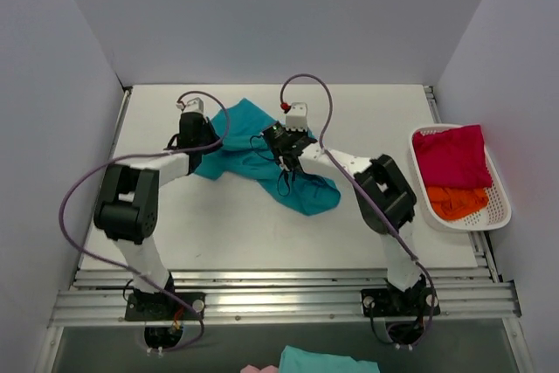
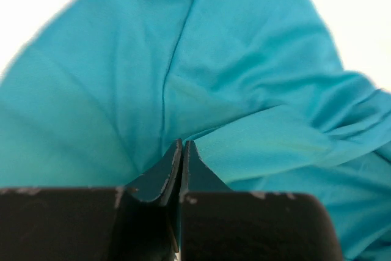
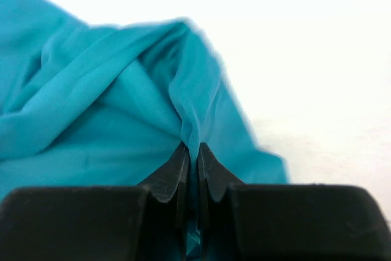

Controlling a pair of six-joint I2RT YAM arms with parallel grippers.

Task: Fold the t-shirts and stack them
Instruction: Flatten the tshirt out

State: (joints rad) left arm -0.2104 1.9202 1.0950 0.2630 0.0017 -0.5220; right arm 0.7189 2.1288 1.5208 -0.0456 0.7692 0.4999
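**2 tools pinch the teal-blue t-shirt**

The teal-blue t-shirt [image 1: 240, 141] lies crumpled on the counter [image 1: 218, 224], in the upper middle of the top view. The left tool [image 2: 182, 146] is clamped on a fold at the shirt's left edge. The right tool [image 3: 192, 149] is clamped on a raised ridge of cloth nearer its middle. At the right edge, the crimson-pink t-shirt [image 1: 452, 155] and the orange t-shirt [image 1: 456, 202] sit bunched in a white slatted basket [image 1: 502, 207].
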